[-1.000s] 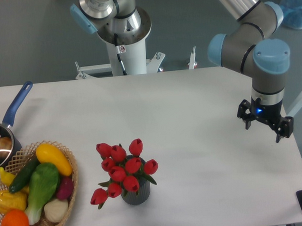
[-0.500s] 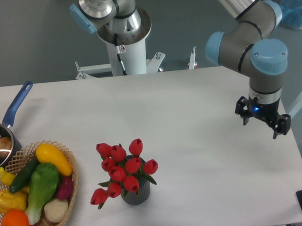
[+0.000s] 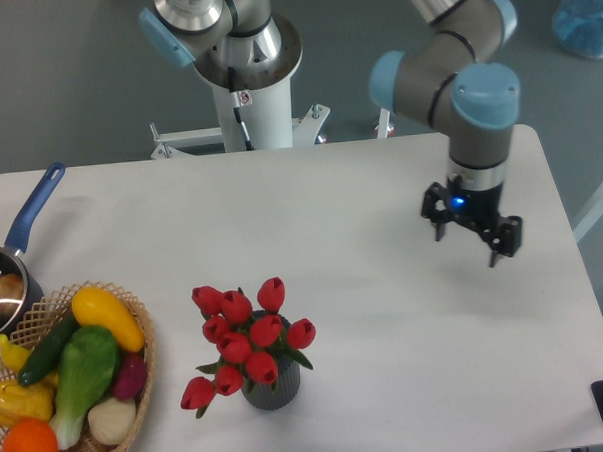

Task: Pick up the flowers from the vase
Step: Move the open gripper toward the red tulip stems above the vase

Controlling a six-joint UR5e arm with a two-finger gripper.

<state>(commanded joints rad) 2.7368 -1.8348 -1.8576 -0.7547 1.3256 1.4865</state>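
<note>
Red tulip flowers (image 3: 242, 337) with green leaves spread wider than the ribbed dark grey vase (image 3: 272, 389) holding them, well to the left of and below my gripper (image 3: 470, 241) in the camera view. My gripper hangs over the white table (image 3: 386, 322), fingers spread, holding nothing. Farther left of it sit a wicker basket (image 3: 138, 378) of plastic fruit and vegetables (image 3: 73, 376) and a blue-handled saucepan (image 3: 13, 269). Nothing lies between me and the bunch. Grey floor shows behind the table.
</note>
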